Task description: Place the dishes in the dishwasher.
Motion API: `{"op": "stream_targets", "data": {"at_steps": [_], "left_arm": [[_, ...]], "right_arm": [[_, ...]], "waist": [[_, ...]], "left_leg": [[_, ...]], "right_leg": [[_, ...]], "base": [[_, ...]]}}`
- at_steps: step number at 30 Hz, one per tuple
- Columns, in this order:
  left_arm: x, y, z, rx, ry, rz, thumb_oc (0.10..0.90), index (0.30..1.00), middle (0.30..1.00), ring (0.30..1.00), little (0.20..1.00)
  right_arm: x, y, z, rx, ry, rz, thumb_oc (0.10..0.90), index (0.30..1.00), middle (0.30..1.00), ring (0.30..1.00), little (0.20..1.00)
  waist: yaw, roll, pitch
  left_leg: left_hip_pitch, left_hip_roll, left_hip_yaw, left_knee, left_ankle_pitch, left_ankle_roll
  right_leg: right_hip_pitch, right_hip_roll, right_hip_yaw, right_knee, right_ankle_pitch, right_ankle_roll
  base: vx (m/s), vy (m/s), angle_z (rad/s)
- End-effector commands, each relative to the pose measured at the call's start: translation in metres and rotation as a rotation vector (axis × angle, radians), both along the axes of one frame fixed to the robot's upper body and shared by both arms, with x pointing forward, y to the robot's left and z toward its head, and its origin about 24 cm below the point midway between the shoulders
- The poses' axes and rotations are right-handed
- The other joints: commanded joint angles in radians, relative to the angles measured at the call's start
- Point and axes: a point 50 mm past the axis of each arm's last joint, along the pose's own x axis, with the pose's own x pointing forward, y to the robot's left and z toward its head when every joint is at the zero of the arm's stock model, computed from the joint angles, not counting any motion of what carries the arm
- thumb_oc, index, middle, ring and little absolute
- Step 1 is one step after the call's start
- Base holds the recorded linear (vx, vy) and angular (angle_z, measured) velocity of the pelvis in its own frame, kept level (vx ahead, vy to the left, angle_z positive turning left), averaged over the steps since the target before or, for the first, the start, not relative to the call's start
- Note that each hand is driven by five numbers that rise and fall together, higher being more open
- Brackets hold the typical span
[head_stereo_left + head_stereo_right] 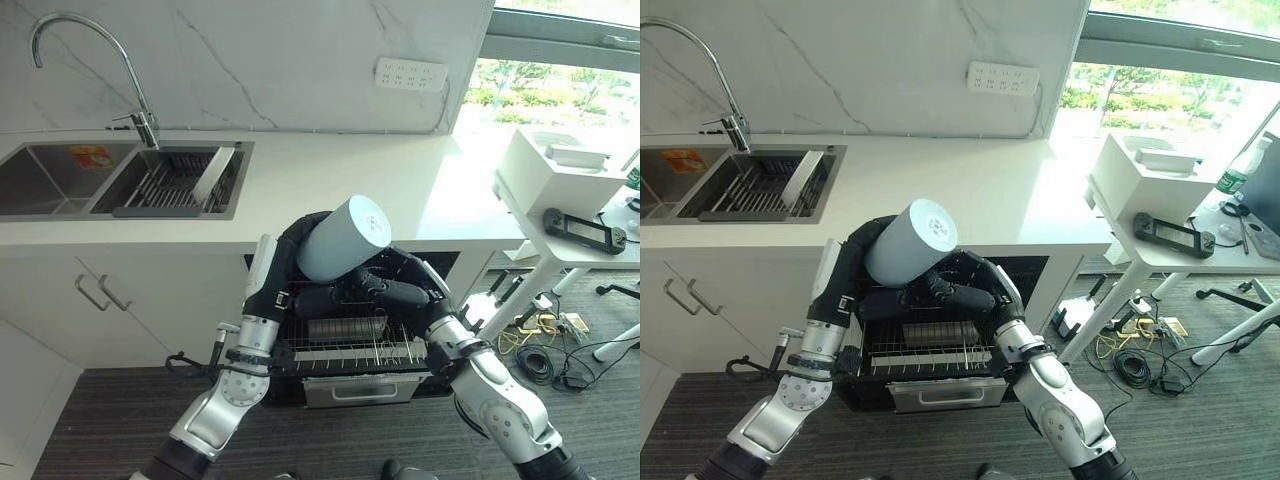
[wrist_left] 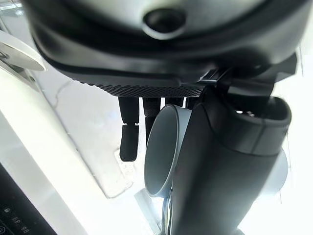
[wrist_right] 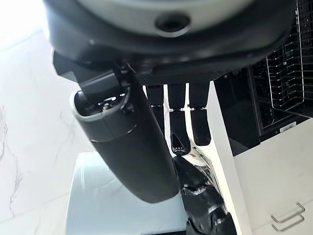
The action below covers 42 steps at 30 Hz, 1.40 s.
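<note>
— What do we see along the back?
— A marble wall (image 1: 250, 60) with a white power strip (image 1: 411, 74), a steel sink (image 1: 60, 175) and curved faucet (image 1: 95, 65) in the white table (image 1: 330, 190).
— And on our right?
— A bright window (image 1: 560, 70), a white desk (image 1: 570, 235), dark carpet (image 1: 100, 420).

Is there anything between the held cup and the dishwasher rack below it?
Yes, the right hand. The pale blue cup is held by the left hand above the pulled-out rack; the right hand sits beside and under it, partly over the rack.
</note>
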Motion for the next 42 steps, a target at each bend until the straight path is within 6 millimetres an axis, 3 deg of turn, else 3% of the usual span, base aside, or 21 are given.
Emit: {"op": "stream_targets", "data": {"at_steps": [1,5,6,7,8,30,42], "left_arm": [[-0.001,-0.03,0.056,-0.067,-0.287,-0.161,0.4,0.3,0.3,0.3,0.3],[-0.001,-0.03,0.056,-0.069,-0.282,-0.162,0.4,0.3,0.3,0.3,0.3],[-0.002,-0.03,0.056,-0.072,-0.28,-0.162,0.4,0.3,0.3,0.3,0.3],[-0.001,-0.029,0.056,-0.074,-0.279,-0.161,0.4,0.3,0.3,0.3,0.3],[-0.001,-0.029,0.056,-0.075,-0.278,-0.16,0.4,0.3,0.3,0.3,0.3],[0.002,-0.013,0.049,-0.097,-0.255,-0.071,0.4,0.3,0.3,0.3,0.3],[0.005,-0.004,0.044,-0.069,-0.252,-0.028,0.4,0.3,0.3,0.3,0.3]], "right_arm": [[0.003,0.013,0.061,0.175,-0.298,0.061,0.4,0.3,0.3,0.3,0.3],[0.001,0.015,0.061,0.161,-0.304,0.077,0.4,0.3,0.3,0.3,0.3],[0.001,0.016,0.061,0.157,-0.303,0.084,0.455,0.382,0.382,0.382,0.382],[0.001,0.016,0.06,0.152,-0.307,0.092,0.645,0.667,0.667,0.667,0.667],[0.001,0.016,0.061,0.146,-0.314,0.097,0.8,0.9,0.9,0.9,0.9],[-0.007,0.002,0.074,0.073,-0.43,0.159,0.8,0.9,0.9,0.9,0.9],[-0.008,-0.007,0.077,0.195,-0.407,0.198,0.8,0.9,0.9,0.9,0.9]], "waist": [[0.001,0.018,-0.037],[0.002,0.019,-0.037],[0.002,0.02,-0.036],[0.002,0.019,-0.035],[0.003,0.019,-0.035],[0.001,0.012,-0.029],[-0.003,0.011,-0.032]], "left_leg": [[0.057,0.025,-0.099,0.004,-0.16,-0.041],[0.058,0.025,-0.099,0.004,-0.16,-0.041],[0.058,0.025,-0.099,0.004,-0.16,-0.041],[0.059,0.024,-0.099,0.004,-0.16,-0.041],[0.059,0.024,-0.1,0.004,-0.16,-0.041],[0.062,0.022,-0.101,0.004,-0.161,-0.04],[0.064,0.022,-0.101,0.004,-0.163,-0.04]], "right_leg": [[0.062,-0.006,0.002,0.038,-0.17,0.077],[0.062,-0.006,0.003,0.038,-0.17,0.077],[0.063,-0.006,0.003,0.038,-0.17,0.077],[0.064,-0.006,0.003,0.038,-0.171,0.077],[0.064,-0.006,0.003,0.038,-0.171,0.077],[0.069,-0.005,0.005,0.038,-0.171,0.078],[0.07,0.0,0.011,0.038,-0.172,0.078]], "base": [[0.0,0.0,0.0],[0.0,0.0,0.0],[0.0,0.0,0.0],[0.0,0.0,0.0],[0.0,0.0,0.0],[0.0,0.0,0.0],[0.0,0.0,0.0]]}}
